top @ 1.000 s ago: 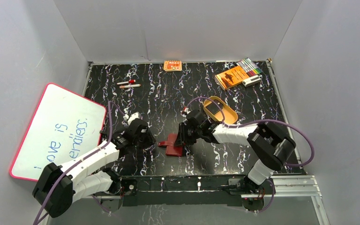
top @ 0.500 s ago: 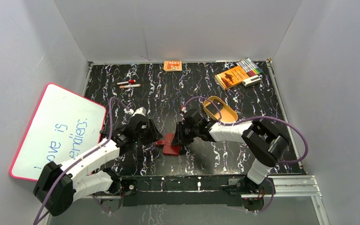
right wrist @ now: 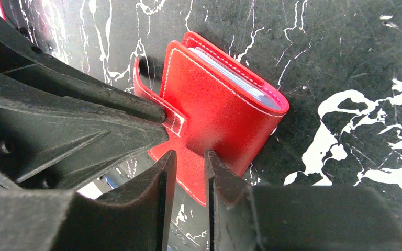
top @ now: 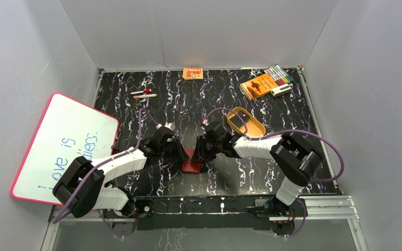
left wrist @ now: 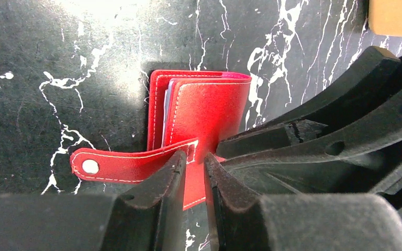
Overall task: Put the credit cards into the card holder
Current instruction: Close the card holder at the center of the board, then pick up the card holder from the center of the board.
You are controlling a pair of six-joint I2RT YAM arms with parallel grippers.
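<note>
The card holder (top: 192, 166) is lying by the tabletop's (top: 188, 104) near edge. The left gripper (left wrist: 194, 170) and right gripper (right wrist: 190, 168), fingers narrow, are at it without gripping it, apparently at tab and cover.

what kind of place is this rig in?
Likely a robot test cell: plain grey panel walls box in a black marbled tabletop, two white-and-black arms are bolted to a metal rail at its near edge, and a pink-framed whiteboard sits at the side.
</note>
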